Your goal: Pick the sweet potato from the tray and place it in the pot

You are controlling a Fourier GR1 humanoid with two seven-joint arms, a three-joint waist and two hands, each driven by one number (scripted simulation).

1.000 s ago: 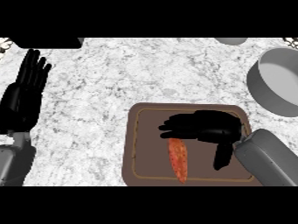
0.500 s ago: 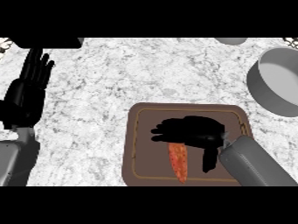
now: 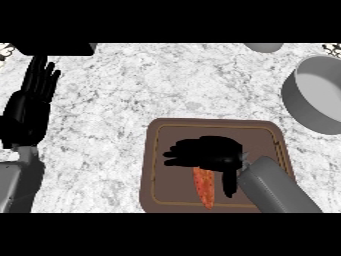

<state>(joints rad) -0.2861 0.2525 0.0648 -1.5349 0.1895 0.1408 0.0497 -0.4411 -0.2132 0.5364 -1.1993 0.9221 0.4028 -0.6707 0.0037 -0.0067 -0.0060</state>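
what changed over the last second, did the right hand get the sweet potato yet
The right hand slid left and slightly toward the robot over the tray, now covering the sweet potato's upper end; no lift yet. Sweet potato, pot and resting left hand stayed put.

Kitchen: marble counter (image 3: 165,85), pot (image 3: 326,95)
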